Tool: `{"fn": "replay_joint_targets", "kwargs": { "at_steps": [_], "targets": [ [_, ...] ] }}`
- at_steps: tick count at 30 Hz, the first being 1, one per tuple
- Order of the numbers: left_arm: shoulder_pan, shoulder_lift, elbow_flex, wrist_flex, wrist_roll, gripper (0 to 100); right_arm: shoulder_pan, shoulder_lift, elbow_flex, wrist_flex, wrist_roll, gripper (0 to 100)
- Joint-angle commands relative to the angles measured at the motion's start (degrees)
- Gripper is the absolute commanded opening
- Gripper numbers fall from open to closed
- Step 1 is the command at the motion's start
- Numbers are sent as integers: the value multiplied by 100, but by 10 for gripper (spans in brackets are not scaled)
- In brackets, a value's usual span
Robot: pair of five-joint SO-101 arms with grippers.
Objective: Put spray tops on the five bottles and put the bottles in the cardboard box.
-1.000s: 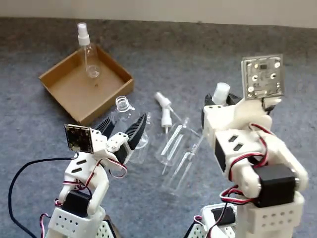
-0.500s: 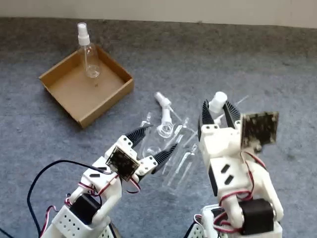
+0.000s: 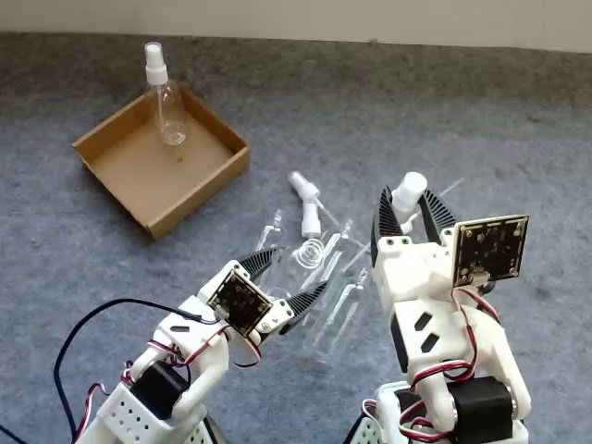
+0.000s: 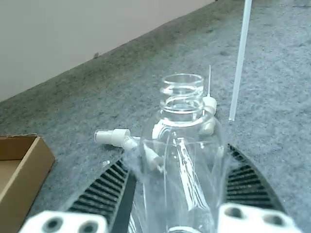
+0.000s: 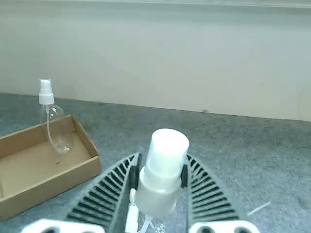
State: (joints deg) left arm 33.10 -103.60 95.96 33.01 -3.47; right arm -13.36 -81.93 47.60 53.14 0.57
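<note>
Left end effector [image 3: 289, 277]: grips a clear uncapped bottle [image 4: 183, 141] by its body, fingers part-spread to the bottle's width, open neck pointing up. Right end effector [image 3: 408, 202]: pinches a white spray top [image 5: 164, 165], cap end up, fingers closed on its sides. On the grey bench [image 3: 518, 111], between the arms: two loose spray tops [image 3: 306, 191] and several clear bottles lying flat [image 3: 338, 314]. Farther off, in the cardboard box [image 3: 139, 180]: one capped bottle [image 3: 167, 106], standing upright near the far corner.
</note>
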Motion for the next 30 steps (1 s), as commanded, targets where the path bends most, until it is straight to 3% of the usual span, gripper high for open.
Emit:
{"fn": "replay_joint_targets", "kwargs": {
  "at_steps": [1,15,21,30],
  "targets": [
    [48,-110,119,-18,-53,147,-31,-31,-303,-365,-62,80],
    [92,-110,119,-26,-35,147,-40,-31,-1068,-840,-70,80],
    [84,-110,119,-26,-35,147,-40,-31,-1481,-840,-949,80],
    [57,-110,119,-26,-35,147,-40,-22,-1393,-848,-976,80]
  ]
}}
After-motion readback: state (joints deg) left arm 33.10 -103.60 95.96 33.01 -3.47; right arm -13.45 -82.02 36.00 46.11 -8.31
